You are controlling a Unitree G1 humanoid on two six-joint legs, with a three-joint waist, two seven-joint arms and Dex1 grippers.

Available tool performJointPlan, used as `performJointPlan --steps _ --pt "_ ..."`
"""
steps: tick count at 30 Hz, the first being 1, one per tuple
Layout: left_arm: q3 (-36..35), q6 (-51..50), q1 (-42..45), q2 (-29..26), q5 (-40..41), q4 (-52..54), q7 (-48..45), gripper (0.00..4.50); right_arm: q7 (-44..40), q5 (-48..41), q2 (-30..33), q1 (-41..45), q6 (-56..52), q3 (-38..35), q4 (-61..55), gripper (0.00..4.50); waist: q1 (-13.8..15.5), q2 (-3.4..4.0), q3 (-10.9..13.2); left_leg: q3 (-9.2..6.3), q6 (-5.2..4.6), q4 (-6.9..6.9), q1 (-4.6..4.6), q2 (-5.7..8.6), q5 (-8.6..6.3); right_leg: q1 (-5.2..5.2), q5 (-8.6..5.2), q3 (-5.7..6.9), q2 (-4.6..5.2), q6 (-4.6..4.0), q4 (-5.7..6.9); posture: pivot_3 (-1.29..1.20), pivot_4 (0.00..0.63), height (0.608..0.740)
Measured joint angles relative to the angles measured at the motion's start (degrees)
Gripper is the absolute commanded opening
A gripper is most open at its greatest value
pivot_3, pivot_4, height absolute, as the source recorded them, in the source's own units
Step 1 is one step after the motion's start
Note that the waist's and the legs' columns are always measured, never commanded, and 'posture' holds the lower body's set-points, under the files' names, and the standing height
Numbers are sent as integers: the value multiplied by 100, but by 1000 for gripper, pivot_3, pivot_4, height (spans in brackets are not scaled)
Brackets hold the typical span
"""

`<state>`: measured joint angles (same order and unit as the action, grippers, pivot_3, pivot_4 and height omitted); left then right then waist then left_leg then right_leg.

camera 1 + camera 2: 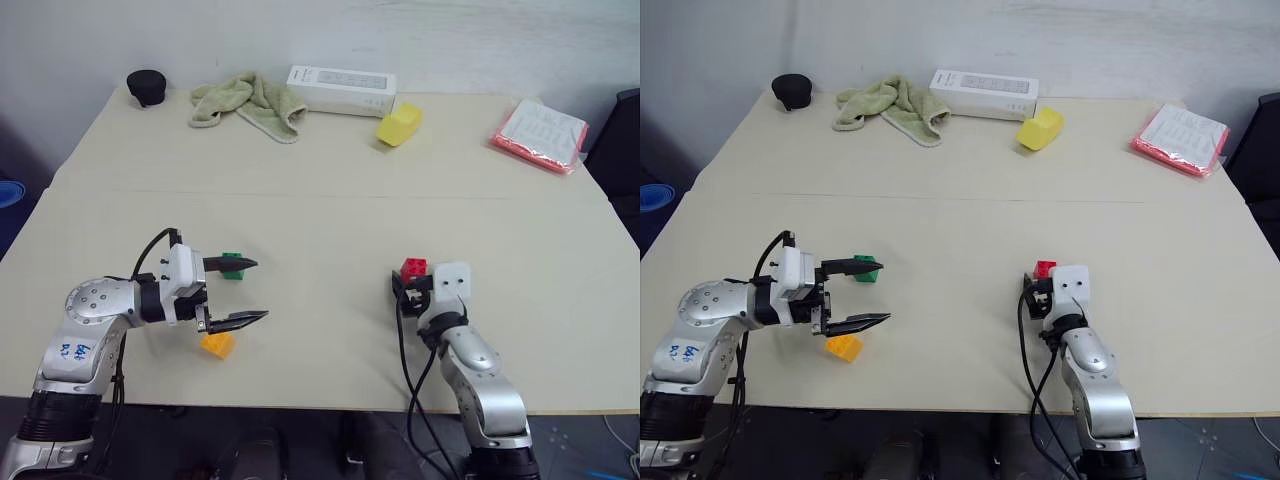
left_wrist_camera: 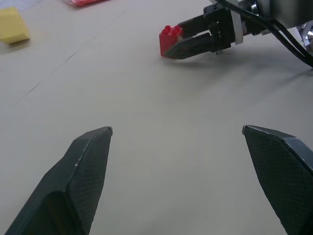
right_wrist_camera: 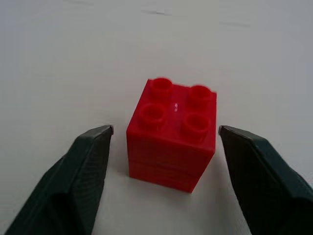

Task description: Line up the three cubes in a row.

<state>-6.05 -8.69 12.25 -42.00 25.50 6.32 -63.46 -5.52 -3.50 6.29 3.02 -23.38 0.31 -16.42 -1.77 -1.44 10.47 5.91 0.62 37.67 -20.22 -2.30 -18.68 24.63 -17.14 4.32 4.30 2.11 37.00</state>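
Note:
The red cube [image 3: 171, 137] stands studs up on the table between the fingers of my right gripper [image 1: 411, 281]. A narrow gap shows on each side of it, so the jaws are open and touch nothing. At the near left, the green cube [image 1: 232, 266] lies just behind the upper finger of my left gripper [image 1: 258, 290]. That gripper hangs wide open with nothing between its fingers. The orange-yellow cube [image 1: 217, 344] lies below its lower finger, near the table's front edge. The left wrist view looks across the bare tabletop to the red cube [image 2: 170, 39].
Along the table's far edge lie a black object [image 1: 147, 87], a crumpled green towel [image 1: 250, 105], a white box [image 1: 342, 90] and a pale-yellow block [image 1: 398, 124]. A red-edged packet of paper [image 1: 540, 133] lies at the far right. A seam crosses the table [image 1: 330, 215].

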Motion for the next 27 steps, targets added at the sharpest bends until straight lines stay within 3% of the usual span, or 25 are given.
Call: performJointPlan --steps 3,6,11,14,20,27 --pt "-14 -4 -48 -11 0 28 43 4500 -7 -33 -57 34 97 -2 -5 1463 -3 0 0 0 0 -1 0 -1 0 0 0 0 0 0 0 0 150 740" --pt "-56 -108 -162 -43 6 102 82 4500 -593 -354 165 24 171 46 -39 1487 -5 1 0 0 -14 -2 0 -1 -8 0 0 0 -1 0 -1 0 150 740" --pt "-82 -274 -240 -103 43 201 55 4500 -4159 -1371 2386 251 1399 259 -17 1487 22 2 2 -2 -51 13 1 2 -29 -14 3 8 -3 7 -13 0 150 740" --pt "-50 -308 -222 -103 43 193 2 4500 -5792 -1524 3077 699 2131 451 713 1487 26 -7 2 -7 -50 25 1 -3 -30 -21 3 15 -9 7 -13 0 150 740" --pt "-86 -344 -212 -89 46 242 99 4500 -7538 -1320 3145 2006 3153 881 3248 1487 -2 -6 4 3 -19 32 4 -16 -14 -16 3 10 -15 6 -4 0 150 740" --pt "-352 -474 -507 -258 100 439 148 4500 -7976 -1230 2756 2496 3916 884 4466 1487 7 -6 4 5 -7 41 5 -23 -13 -17 3 6 -15 5 2 0 150 740"
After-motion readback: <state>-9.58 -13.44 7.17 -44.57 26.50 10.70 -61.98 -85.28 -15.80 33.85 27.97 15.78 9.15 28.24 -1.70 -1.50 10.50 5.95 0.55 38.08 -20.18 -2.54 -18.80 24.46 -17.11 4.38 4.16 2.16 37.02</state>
